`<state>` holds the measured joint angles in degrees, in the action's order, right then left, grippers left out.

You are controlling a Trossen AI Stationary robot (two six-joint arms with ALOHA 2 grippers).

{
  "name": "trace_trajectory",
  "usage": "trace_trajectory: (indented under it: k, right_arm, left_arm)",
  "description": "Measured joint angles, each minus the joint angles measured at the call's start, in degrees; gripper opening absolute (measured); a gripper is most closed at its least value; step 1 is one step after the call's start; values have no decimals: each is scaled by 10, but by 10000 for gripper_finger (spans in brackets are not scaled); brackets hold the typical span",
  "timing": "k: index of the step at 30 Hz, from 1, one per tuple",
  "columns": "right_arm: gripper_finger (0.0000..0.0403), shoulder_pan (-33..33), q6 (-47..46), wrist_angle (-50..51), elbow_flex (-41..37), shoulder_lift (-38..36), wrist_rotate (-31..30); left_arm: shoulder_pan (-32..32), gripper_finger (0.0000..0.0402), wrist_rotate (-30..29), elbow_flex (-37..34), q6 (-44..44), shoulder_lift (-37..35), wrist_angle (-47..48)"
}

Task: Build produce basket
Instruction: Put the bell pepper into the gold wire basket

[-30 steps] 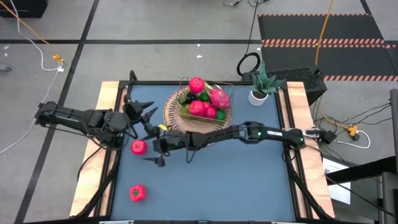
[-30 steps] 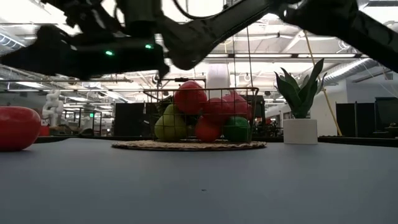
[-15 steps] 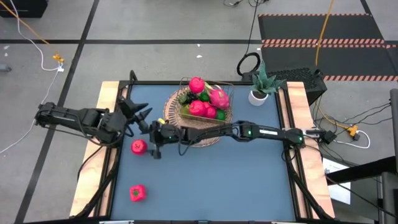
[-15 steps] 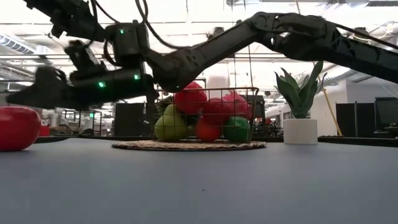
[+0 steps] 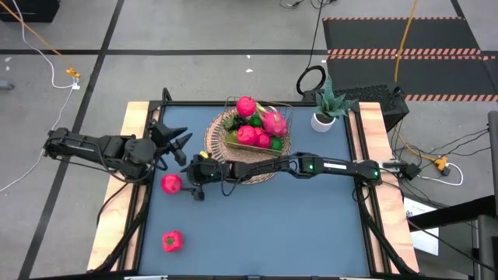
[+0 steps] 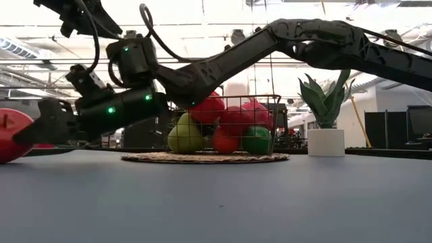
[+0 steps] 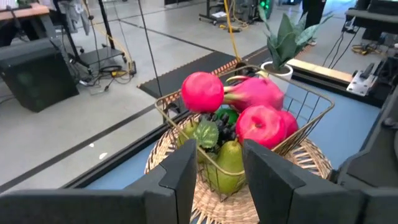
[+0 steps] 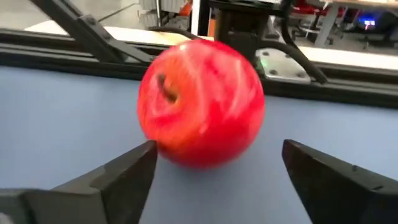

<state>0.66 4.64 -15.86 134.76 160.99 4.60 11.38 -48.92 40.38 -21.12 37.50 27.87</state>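
Note:
The round wicker basket [image 5: 215, 138] with its wire frame sits at the table's far middle and holds a heap of produce [image 5: 254, 126]: pink-red round fruits, a dragon fruit, green ones and dark grapes. A red apple [image 5: 170, 183] lies on the blue table near the left edge. A second red fruit [image 5: 172, 241] lies near the front left. My right gripper [image 5: 189, 187] is open, low over the table, with the apple [image 8: 202, 102] just ahead of its spread fingers. My left gripper [image 5: 177, 140] is open and empty at the left, facing the basket [image 7: 311, 163]. My right gripper comes level from the table's right side, and one fingertip [image 8: 140, 162] stands right by the apple's lower side [image 8: 163, 152]. I cannot tell whether it touches. The apple rests on the table.
A green plant in a white pot [image 5: 323, 119] stands at the far right corner. Wooden rails [image 5: 128, 155] run along the table's left and right sides. The blue surface [image 5: 296, 225] in front of the basket is bare.
My right gripper has come down from above toward the table and the apple, staying open. The apple has shifted a little toward the left edge and turned, so its stem dimple now shows in the low view.

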Motion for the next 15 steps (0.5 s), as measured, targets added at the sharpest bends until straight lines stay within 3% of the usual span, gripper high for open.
trace_trajectory:
  k: [5,15]
  right_arm:
    - [276,-1,-12,21,0,1,-15]
    - [113,0,-22,57,0,-4,-31]
  left_arm:
    - [0,131,0,0,16,0,-6]
    - [0,131,10,0,28,-1,12]
